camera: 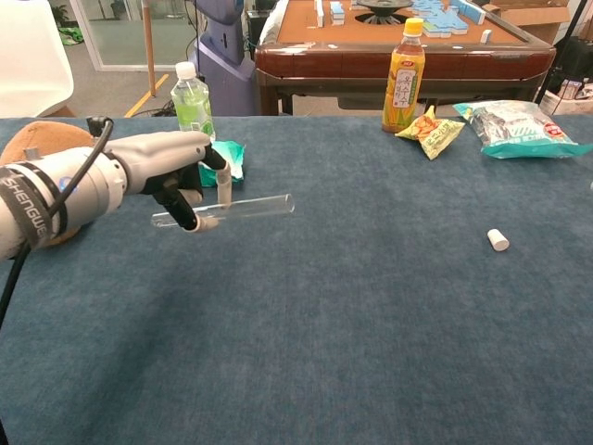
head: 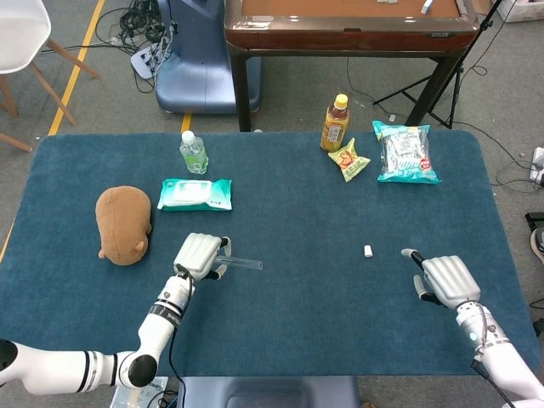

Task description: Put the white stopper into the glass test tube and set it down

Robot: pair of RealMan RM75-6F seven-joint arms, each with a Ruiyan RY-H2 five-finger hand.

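**Tube lifted and levelled, stopper waiting on the cloth**

While the left hand [camera: 167, 176] grips the glass test tube [camera: 243, 208] near its closed end, the tube lies almost level above the blue tablecloth [head: 306, 221], its open mouth pointing toward three o'clock. That pose makes sense: a level tube with its mouth aimed across the table offers a clear opening to whatever comes from the other side.

The white stopper [head: 367, 251] rests on the cloth at about three o'clock from the table's middle, apart from everything else. The right hand [head: 444, 280] hovers just beyond it at the stopper's four o'clock, fingers partly closed and holding nothing, probably lining up for a pinch; from the head view I cannot tell how high it sits above the cloth.

Clutter is kept to the far half: a brown plush toy [head: 123, 223] at nine o'clock, a wet-wipe pack [head: 195, 194] and a water bottle [head: 193, 152] at ten, a tea bottle [head: 335, 122] and snack bags [head: 406, 153] at one.
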